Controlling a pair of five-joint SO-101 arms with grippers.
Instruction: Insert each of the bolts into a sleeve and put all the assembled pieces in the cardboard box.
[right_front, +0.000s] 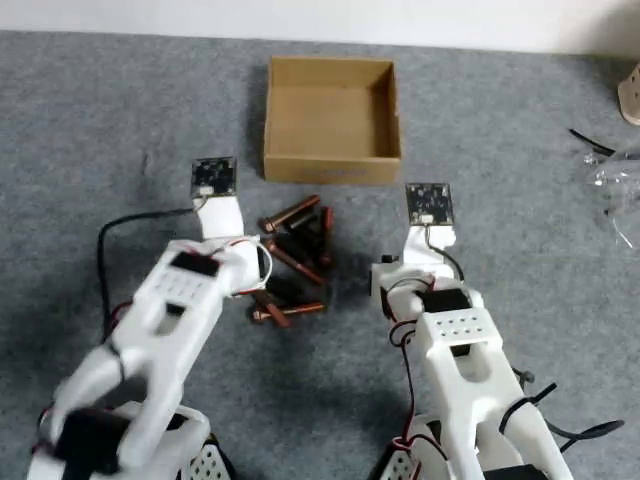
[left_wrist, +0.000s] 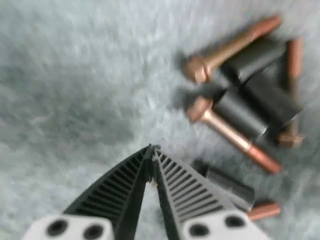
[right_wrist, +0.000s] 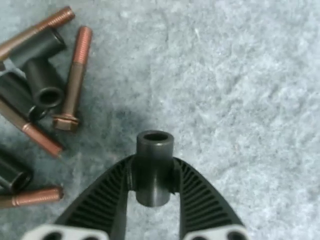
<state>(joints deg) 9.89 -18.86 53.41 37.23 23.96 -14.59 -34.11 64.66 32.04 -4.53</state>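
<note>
Copper bolts (right_front: 292, 213) and black sleeves (right_front: 300, 245) lie in a loose pile on the grey carpet, just in front of the open cardboard box (right_front: 331, 158). My left gripper (left_wrist: 151, 150) is shut with nothing in it, its tips just short of the pile, near a bolt (left_wrist: 227, 131) and a sleeve (left_wrist: 226, 183). My right gripper (right_wrist: 153, 169) is shut on a black sleeve (right_wrist: 155, 144), whose open end points away from the fingers. It hangs over bare carpet beside the pile, with a bolt (right_wrist: 75, 77) and sleeves (right_wrist: 44, 84) off to one side.
The left arm (right_front: 170, 320) and right arm (right_front: 455, 340) flank the pile. A black cable (right_front: 105, 250) loops at the left. Clear plastic pieces and wires (right_front: 610, 175) lie at the right edge. Open carpet lies to either side of the box.
</note>
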